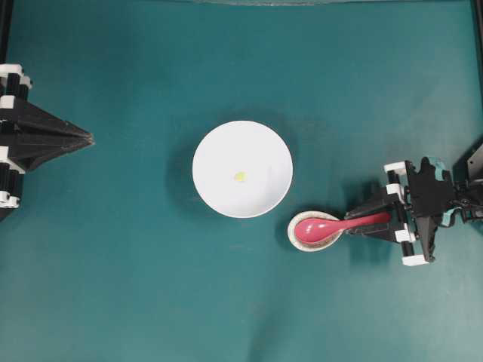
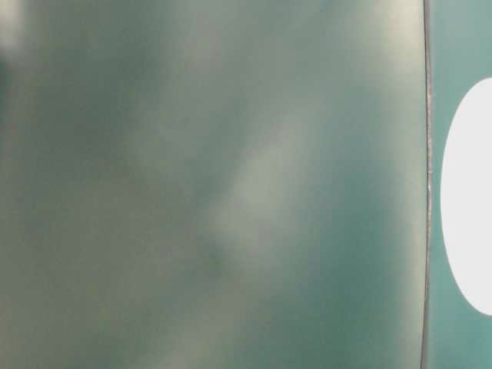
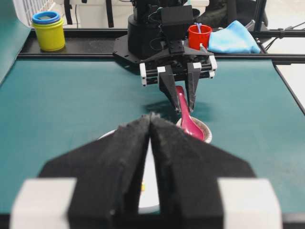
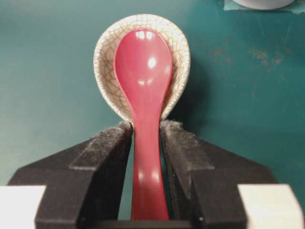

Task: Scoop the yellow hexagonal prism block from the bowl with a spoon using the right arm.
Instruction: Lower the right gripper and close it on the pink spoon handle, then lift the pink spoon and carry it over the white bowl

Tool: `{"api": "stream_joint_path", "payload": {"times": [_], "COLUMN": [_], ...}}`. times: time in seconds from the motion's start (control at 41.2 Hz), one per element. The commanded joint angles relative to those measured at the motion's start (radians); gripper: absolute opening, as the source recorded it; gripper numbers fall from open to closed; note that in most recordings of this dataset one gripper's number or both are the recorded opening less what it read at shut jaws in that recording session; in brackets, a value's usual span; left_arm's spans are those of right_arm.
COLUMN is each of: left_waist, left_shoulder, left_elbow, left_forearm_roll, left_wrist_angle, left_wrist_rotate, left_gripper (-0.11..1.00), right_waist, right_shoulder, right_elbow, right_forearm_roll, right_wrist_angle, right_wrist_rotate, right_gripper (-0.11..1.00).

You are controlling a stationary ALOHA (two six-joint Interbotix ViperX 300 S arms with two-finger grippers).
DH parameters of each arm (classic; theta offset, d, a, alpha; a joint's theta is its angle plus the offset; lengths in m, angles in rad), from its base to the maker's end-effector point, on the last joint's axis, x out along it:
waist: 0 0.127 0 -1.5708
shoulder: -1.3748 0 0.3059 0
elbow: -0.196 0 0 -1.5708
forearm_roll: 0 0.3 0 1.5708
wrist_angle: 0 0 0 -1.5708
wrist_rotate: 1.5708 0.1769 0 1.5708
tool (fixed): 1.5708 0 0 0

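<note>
The white bowl (image 1: 207, 147) sits mid-table with the tiny yellow block (image 1: 239, 177) near its centre. Right of it and a little nearer, the pink-red spoon (image 1: 317, 228) lies with its scoop in a speckled spoon rest (image 1: 299, 241). My right gripper (image 1: 353, 225) is shut on the spoon's handle. In the right wrist view both fingertips press the handle's sides at the gripper (image 4: 146, 126), and the scoop (image 4: 143, 67) still lies in the rest (image 4: 107, 47). My left gripper (image 1: 90, 138) is shut and empty at the far left, pointing at the bowl (image 3: 148, 191).
Behind the right arm's base, off the mat, stand a yellow cup with a blue lid (image 3: 48, 31), a red cup (image 3: 199, 36) and a blue cloth (image 3: 232, 38). The table-level view is mostly blur, with the bowl's white edge (image 2: 469, 200) at right.
</note>
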Motion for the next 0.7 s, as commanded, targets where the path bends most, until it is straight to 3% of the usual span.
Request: {"api": "stream_joint_path", "payload": {"times": [0.0,0.17,0.389,0.486,0.68], "left_waist": [0.000,0.000,0.000,0.000,0.000], "left_shoulder": [0.006,0.005,0.005,0.005,0.005], "left_elbow": [-0.029,-0.028,-0.029,-0.029,-0.031], "left_forearm_roll": [0.003,0.003,0.003,0.003,0.003], "left_wrist_angle": [-0.006,-0.006,0.014,0.031,0.031], "left_wrist_rotate": [0.002,0.002,0.002,0.002,0.002], "left_gripper": [0.09,0.09,0.09,0.09,0.09], "right_waist": [0.003,0.003,-0.003,-0.015,-0.075], "right_shoulder": [-0.018,-0.069,-0.224,-0.322,-0.526], "right_elbow": [-0.008,-0.008,-0.015,-0.035,-0.130], "right_forearm_roll": [-0.002,-0.002,-0.002,0.000,0.000], "right_wrist_angle": [-0.008,-0.003,0.074,0.186,0.522], "right_wrist_rotate": [-0.003,-0.005,-0.029,-0.061,-0.120], "right_gripper": [0.36,0.25,0.25,0.25,0.25]}}
